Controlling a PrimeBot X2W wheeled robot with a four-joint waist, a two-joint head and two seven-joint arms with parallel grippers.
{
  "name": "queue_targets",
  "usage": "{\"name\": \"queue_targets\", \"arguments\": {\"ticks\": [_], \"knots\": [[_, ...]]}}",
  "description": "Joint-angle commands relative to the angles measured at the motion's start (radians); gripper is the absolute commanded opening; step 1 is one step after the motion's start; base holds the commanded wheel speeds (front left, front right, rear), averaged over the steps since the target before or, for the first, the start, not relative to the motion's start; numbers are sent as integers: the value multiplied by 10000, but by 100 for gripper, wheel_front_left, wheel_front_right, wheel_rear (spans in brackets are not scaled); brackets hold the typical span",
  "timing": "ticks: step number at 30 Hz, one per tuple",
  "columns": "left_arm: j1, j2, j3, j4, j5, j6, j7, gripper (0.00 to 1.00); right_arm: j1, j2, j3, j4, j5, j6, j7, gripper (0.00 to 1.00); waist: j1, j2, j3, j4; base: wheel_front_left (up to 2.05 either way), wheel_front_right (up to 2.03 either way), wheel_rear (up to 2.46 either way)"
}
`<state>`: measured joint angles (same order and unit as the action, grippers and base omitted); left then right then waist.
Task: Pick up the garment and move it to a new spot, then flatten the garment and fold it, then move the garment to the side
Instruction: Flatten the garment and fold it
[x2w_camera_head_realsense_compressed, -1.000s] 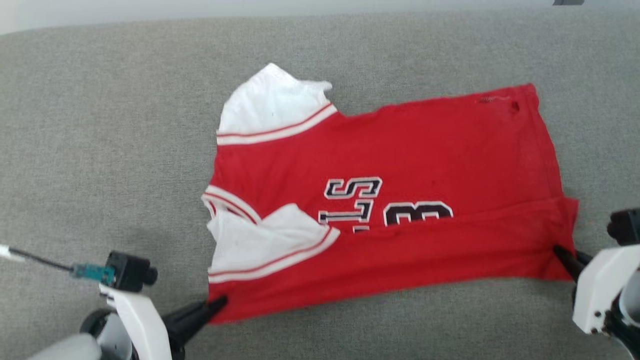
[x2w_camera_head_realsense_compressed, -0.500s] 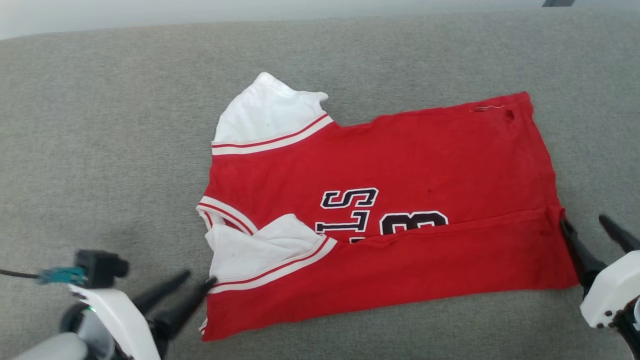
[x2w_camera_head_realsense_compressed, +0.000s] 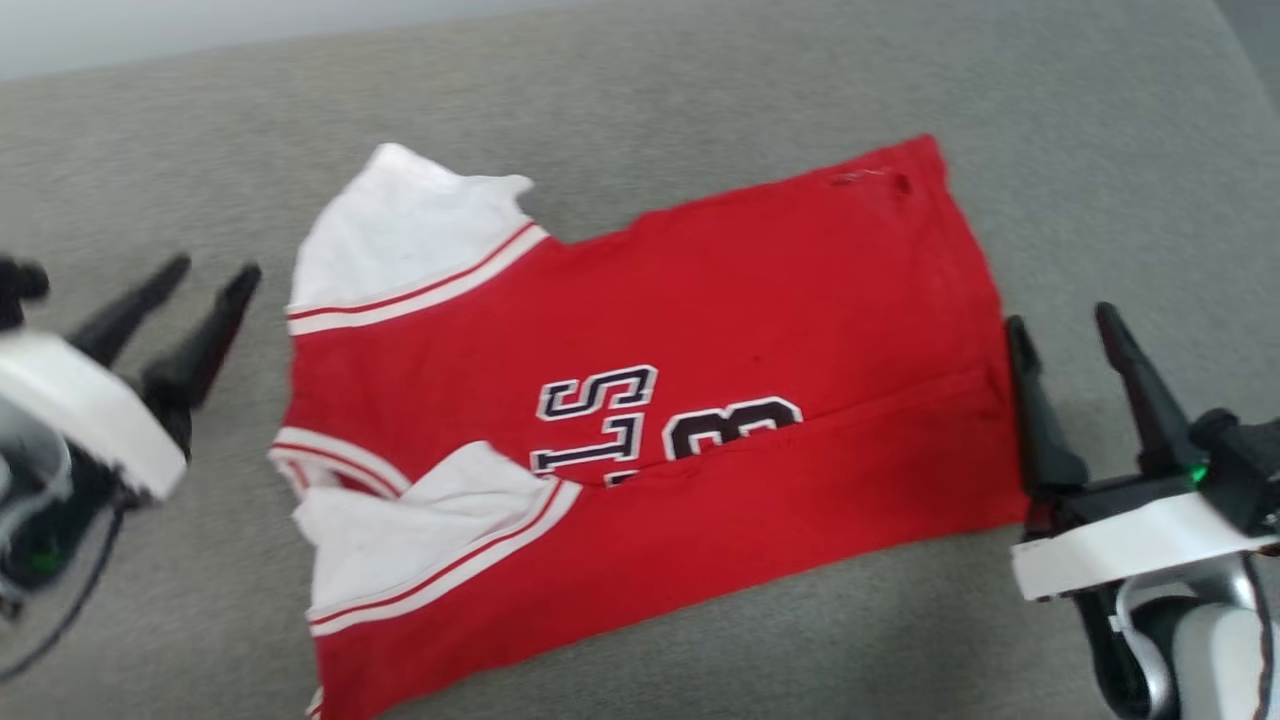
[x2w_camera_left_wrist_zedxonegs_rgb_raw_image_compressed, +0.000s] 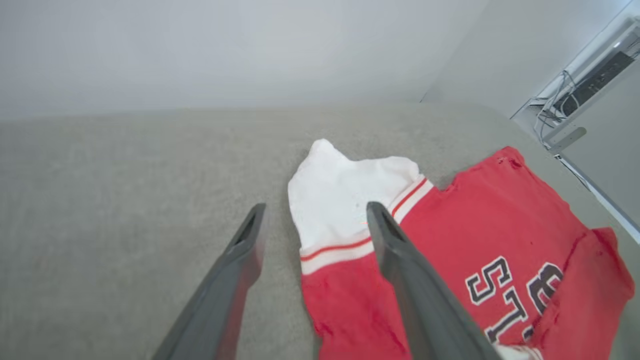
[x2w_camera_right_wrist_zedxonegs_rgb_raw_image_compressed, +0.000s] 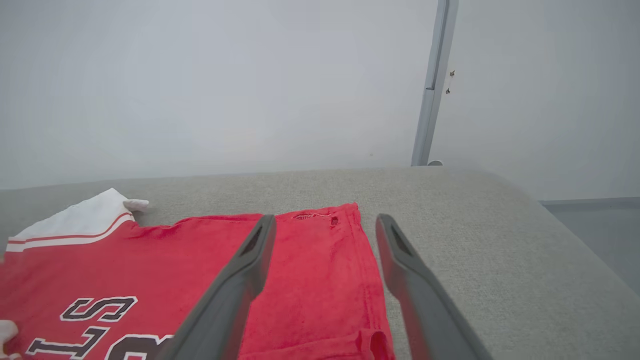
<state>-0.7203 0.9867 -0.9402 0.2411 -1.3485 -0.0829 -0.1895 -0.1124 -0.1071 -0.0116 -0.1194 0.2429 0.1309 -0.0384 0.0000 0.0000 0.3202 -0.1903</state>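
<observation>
Bordering garment (x2w_camera_head_realsense_compressed: 720, 300) edges, wide grey surface (x2w_camera_head_realsense_compressed: 700, 90)

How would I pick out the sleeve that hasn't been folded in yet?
On the grey surface lies the red garment. At its far-left corner a white sleeve juts onto bare grey; the other sleeve lies folded over the red body.

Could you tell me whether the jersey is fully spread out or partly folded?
Partly folded: the garment lies flat on the grey surface, its near edge turned up over the lettering, cutting it off.
</observation>
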Motion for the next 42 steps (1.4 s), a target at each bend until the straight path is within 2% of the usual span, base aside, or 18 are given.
{"name": "queue_targets", "arguments": {"ticks": [1,6,12,16,18,22,23,24,25,28,31,33,39,42], "knots": [[-599,-147,34,275,134,-112,440,100,-166,145,90,120,-54,-4,-209,100,0,0,294,-614,0,0,0],[-1852,-417,-131,1341,358,-287,1699,100,-307,338,219,398,24,-4,-511,100,0,0,585,-1255,0,0,0],[-3143,-697,-680,3013,160,-451,4239,100,-296,529,319,801,286,-4,-911,100,0,0,941,-1941,0,0,0],[-3513,-708,-928,3356,-399,-483,5829,100,-192,558,327,1043,456,-4,-1080,100,0,0,1104,-2164,0,0,0],[-3756,-493,-1070,3427,-253,-480,6147,100,-186,572,378,1099,512,-4,-1141,100,0,0,1205,-2223,0,0,0],[-3858,-594,-1287,3461,-305,-466,6367,100,-341,570,505,1196,643,-4,-1217,100,0,0,1336,-2211,0,0,0],[-3891,-623,-1369,3354,-325,-468,6449,93,-414,569,559,1225,627,-2,-1192,100,0,0,1363,-2182,0,0,0],[-3900,-639,-1410,3238,-335,-468,6419,23,-484,572,596,1245,620,-4,-1156,100,0,0,1388,-2146,0,0,0],[-3908,-637,-1415,3189,-397,-469,6352,0,-551,571,661,1269,621,-4,-1074,100,0,0,1407,-2108,0,0,0],[-4007,-640,-1537,3051,-340,-470,6234,0,-1060,492,965,1357,477,-4,-601,100,0,0,1443,-1999,0,0,0],[-4169,-713,-1641,2900,-266,-470,6082,0,-1996,64,1342,1612,525,-4,294,100,0,0,1516,-1830,0,0,0],[-4320,-834,-1716,2823,-178,-470,5932,0,-2864,-458,1927,1866,730,-2,940,100,0,0,1600,-1652,0,0,0],[-4951,-1458,-1941,2875,-77,-471,5633,0,-5472,-1964,2739,3570,1782,-4,3025,100,0,0,2001,-877,0,0,0],[-5220,-1789,-2100,2842,-113,-471,5506,0,-6579,-2320,2897,4637,2196,-4,3840,100,0,0,2174,-518,0,0,0]]}}
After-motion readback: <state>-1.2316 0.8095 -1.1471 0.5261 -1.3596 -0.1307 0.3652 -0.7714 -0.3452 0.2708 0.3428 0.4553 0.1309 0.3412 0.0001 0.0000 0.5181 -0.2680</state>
